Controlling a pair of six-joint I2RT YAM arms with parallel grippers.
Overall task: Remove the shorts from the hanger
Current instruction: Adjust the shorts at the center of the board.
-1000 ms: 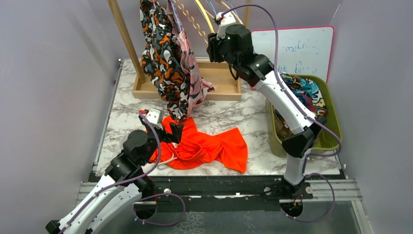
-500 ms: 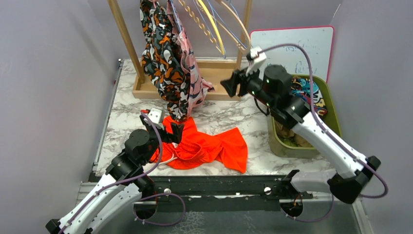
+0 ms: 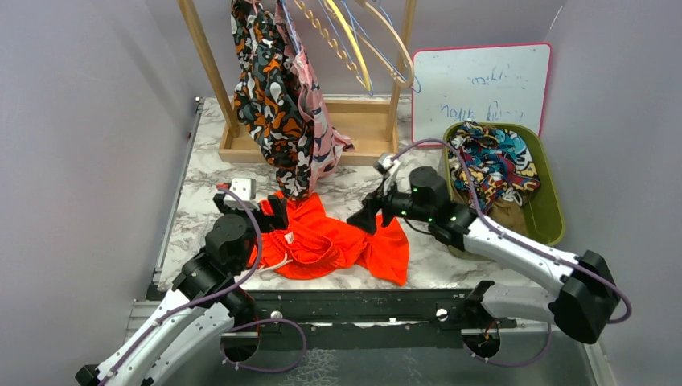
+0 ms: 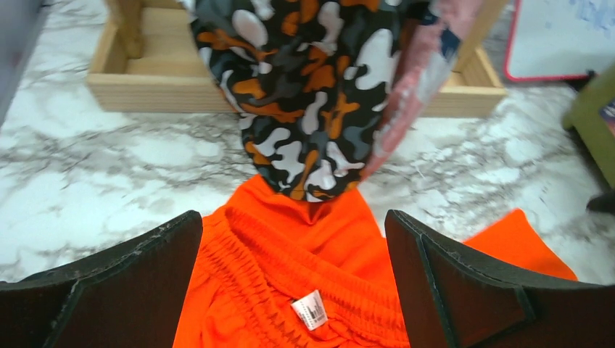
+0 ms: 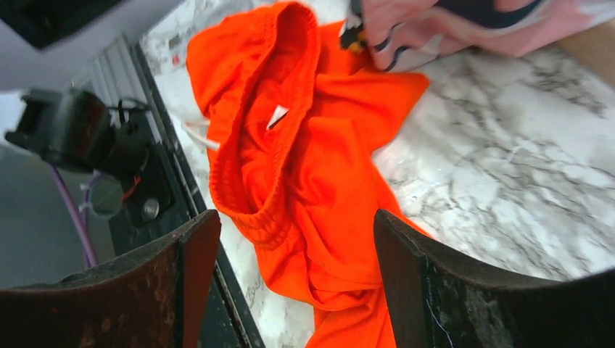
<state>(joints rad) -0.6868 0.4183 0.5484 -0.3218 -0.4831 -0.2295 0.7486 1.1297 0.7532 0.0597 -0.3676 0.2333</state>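
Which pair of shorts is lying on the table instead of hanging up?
The bright orange shorts, spread on the marble table. The black-orange-white pair and the pink print pair hang from the rack; a multicolour pair sits in the green bin.

We have our left arm rising from its base at the near left, bent at the elbow, with the forearm angled forward and to the right. Our left gripper points ahead and slightly down, its jaws spread wide, and both dark fingers frame the wrist view. Our right arm juts out to the far right at its elbow, and its white forearm runs leftward toward the middle. Our right gripper tilts down and to the left, jaws parted, near our left gripper but apart from it
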